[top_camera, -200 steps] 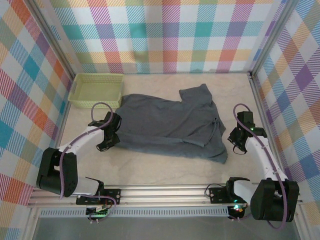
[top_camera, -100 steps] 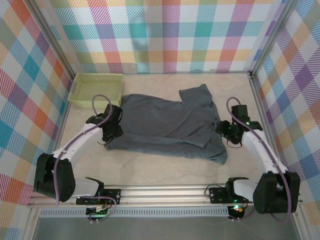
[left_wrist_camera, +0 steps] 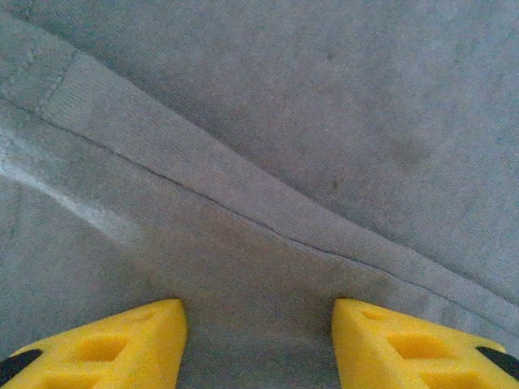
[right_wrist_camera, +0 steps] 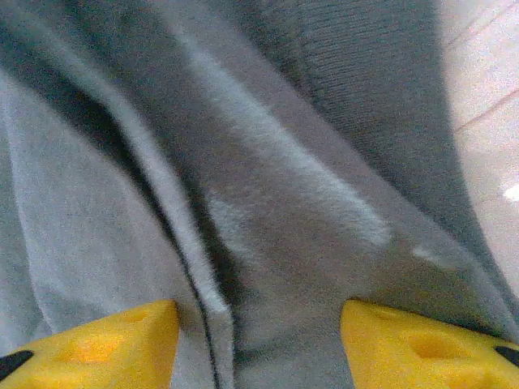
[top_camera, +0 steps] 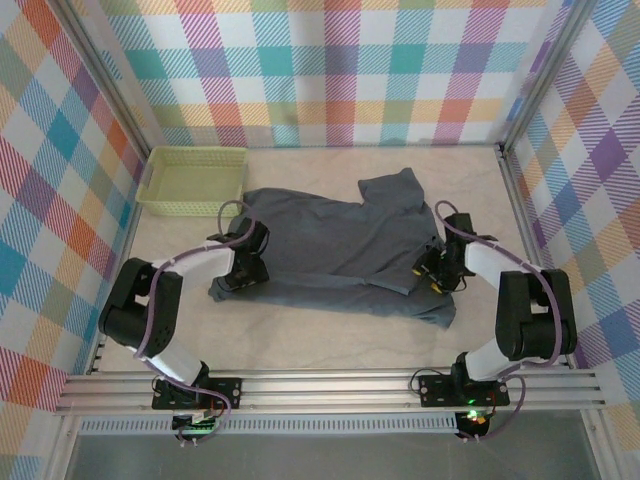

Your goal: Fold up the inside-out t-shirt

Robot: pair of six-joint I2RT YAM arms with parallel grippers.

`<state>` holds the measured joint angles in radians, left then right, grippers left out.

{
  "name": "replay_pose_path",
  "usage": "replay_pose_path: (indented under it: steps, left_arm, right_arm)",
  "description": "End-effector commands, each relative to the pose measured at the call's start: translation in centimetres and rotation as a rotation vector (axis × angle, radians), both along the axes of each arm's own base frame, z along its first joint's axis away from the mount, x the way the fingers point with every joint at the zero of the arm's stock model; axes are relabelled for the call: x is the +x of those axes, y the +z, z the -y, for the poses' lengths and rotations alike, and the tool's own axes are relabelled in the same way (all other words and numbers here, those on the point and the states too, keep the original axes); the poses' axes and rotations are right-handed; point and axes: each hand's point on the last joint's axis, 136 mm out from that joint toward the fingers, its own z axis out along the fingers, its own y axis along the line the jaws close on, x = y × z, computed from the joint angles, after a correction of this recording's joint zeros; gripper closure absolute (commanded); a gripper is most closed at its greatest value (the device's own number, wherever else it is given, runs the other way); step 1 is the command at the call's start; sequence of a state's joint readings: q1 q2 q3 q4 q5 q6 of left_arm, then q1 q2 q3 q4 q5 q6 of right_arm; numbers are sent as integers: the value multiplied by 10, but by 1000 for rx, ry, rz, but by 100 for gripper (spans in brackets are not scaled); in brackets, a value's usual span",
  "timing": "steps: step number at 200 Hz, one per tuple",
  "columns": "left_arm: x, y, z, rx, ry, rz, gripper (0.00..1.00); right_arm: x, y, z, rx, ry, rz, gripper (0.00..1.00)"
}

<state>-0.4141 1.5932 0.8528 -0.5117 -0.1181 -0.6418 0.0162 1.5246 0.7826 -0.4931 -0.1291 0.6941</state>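
The inside-out t-shirt (top_camera: 335, 245), slate blue-grey and wrinkled, lies spread across the middle of the table. My left gripper (top_camera: 246, 270) rests on its left edge. In the left wrist view its yellow fingertips (left_wrist_camera: 146, 340) stand apart, open, over flat cloth (left_wrist_camera: 268, 146) crossed by a hem seam. My right gripper (top_camera: 432, 272) sits on the shirt's right side. Its yellow fingertips (right_wrist_camera: 405, 344) are also apart, open, straddling a raised fold of the t-shirt (right_wrist_camera: 243, 203). Neither pair of jaws pinches any cloth.
A pale yellow-green mesh basket (top_camera: 158, 190) stands at the back left, just beyond the shirt's corner. Plaid walls enclose the table on three sides. Bare beige tabletop (top_camera: 330, 335) runs between the shirt and the front rail.
Both grippers have moved inward from beside the shirt onto its cloth: the left one to the right over the left edge, the right one to the left over the right side.
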Motion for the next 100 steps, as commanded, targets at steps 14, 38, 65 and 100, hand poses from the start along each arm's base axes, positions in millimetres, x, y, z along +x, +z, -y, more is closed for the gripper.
replay_pose_path:
  steps: [14, 38, 65, 100]
  left_arm:
    - [-49, -14, 22, -9, 1, -47, 44]
    - [-66, -11, 47, -51, -16, -14, 43]
    - [-71, 7, 73, -100, -59, 32, 41]
    - [-51, 32, 41, -69, -8, 90, 38]
  right_arm:
    - [3, -14, 49, -88, -180, -40, 43]
    - [10, -2, 72, -137, -234, -19, 42]
    - [21, 33, 71, -186, -157, 61, 41]
    - [3, 67, 27, -227, 78, 92, 40]
